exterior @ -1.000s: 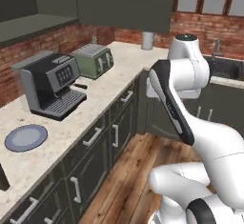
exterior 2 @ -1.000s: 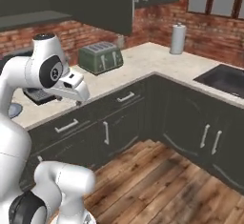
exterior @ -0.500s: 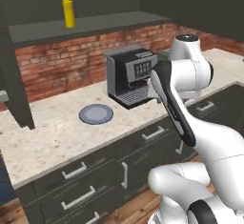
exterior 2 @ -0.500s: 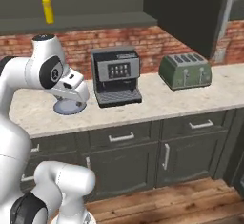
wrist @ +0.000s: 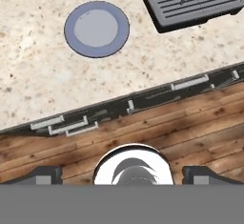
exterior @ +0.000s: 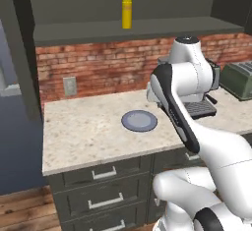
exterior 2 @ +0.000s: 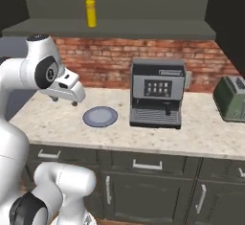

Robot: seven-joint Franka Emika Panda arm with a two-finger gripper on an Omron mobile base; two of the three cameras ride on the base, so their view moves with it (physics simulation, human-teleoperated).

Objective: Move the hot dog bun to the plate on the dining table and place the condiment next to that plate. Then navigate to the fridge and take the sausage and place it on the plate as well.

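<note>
Standing upright on the shelf (exterior 2: 143,28) above the surface (exterior 2: 52,118), the condiment (exterior 2: 90,10) sits toward its left end; the pincer (wrist: 122,174) hangs wide open and empty, over the surface's front edge, blue-grey plate (exterior 2: 100,117) beyond, coffee machine (exterior 2: 157,92) to the right.

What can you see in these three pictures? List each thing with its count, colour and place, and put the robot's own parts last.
condiment: one, yellow with white nozzle, upright on the dark shelf above the counter.
small plate: one, blue-grey, flat on the counter, left of the coffee machine.
coffee machine: one, grey and black, on the counter against the brick wall.
toaster: one, green, on the counter at the right.
counter: one, beige speckled top, dark drawers below.
wall sockets: two, pale, on the brick wall.
gripper: one, white, open, empty, above the counter's front edge.
</note>
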